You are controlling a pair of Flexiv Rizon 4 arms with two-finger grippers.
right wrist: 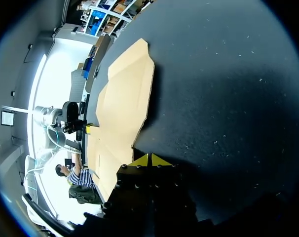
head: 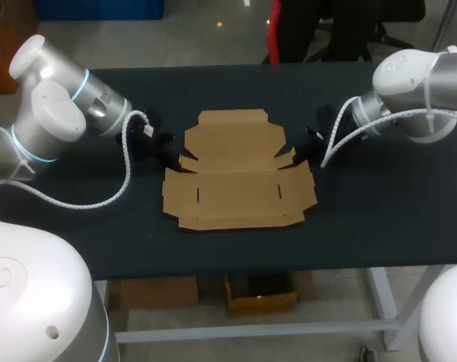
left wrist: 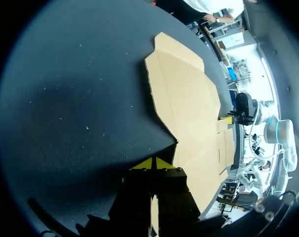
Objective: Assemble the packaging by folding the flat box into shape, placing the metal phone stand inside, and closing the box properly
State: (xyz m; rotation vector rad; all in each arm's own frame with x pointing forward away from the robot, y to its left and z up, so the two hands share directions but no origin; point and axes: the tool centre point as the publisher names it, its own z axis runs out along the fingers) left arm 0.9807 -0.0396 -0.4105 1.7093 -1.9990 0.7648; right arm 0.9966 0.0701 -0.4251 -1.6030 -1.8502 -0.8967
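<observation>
Here we are with the flat box (head: 236, 181) lying unfolded in the middle of the bench (head: 379, 219), every panel down and nothing creased up yet, so by my reckoning the folding is at its very start. My left fingers (left wrist: 145, 164) sit low at the box's left edge, yellow tips pressed together, right by the notch where the side flap (head: 185, 161) meets the main panel. My right fingers (right wrist: 142, 161) mirror that at the right edge, tips together too, just beside the opposite flap (head: 290, 159). As far as I can see, neither pair has cardboard between the tips; they're closed on nothing. The metal phone stand doesn't show in any view, so that part comes later. The step in hand, I judge, is raising those side flaps, and the trick is symmetry. Both pairs of tips want to slide under the card edges and lift at an even pace, or the light sheet will skate across the dark bench top rather than bend. Stay low, get under the edge rather than butting into it, and hinge along the scored line, not across it. Push from one side only and the whole blank will likely spin.
</observation>
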